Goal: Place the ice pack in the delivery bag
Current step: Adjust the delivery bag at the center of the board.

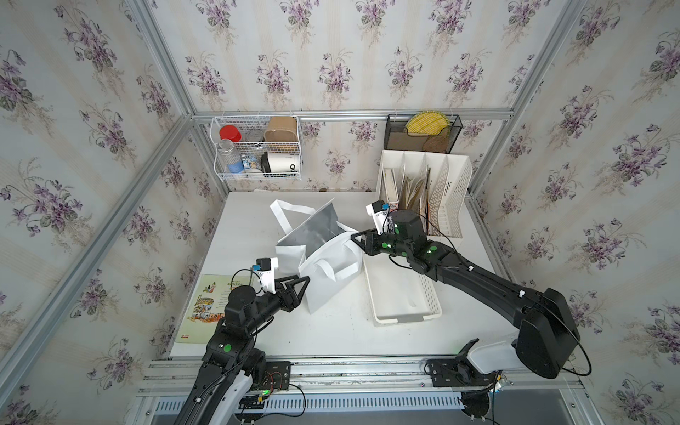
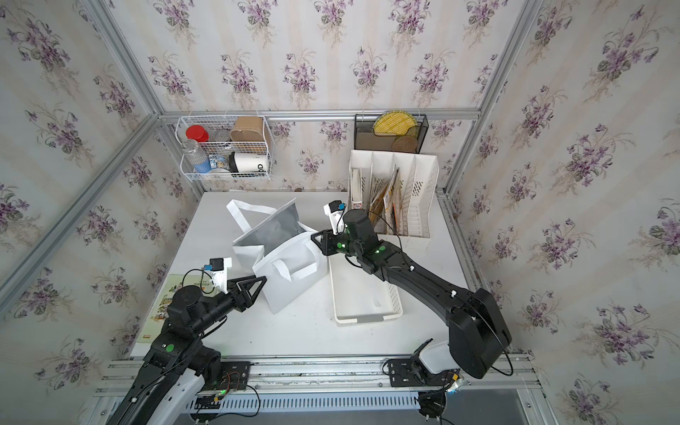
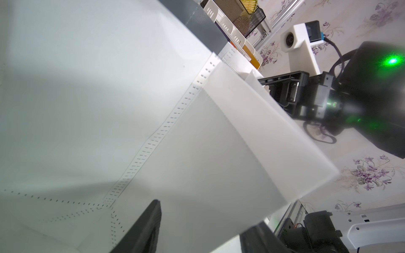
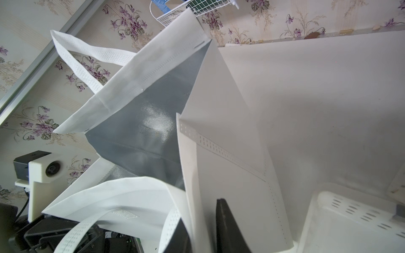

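The white, silver-lined delivery bag [image 1: 321, 291] stands gaping open on the table.

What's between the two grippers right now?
Only the delivery bag: its white front wall fills the stretch from the left gripper to the right gripper, seen in both top views.

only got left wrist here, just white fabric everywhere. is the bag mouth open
observer: Yes. In both top views the bag stands upright with its mouth open and its silver inside showing.
operator: what's the right gripper doing
observer: The right gripper is part open around the bag's rim, on the side next to the basket.
operator: ice pack still in that basket
observer: No ice pack shows in the basket, nor in any other view.
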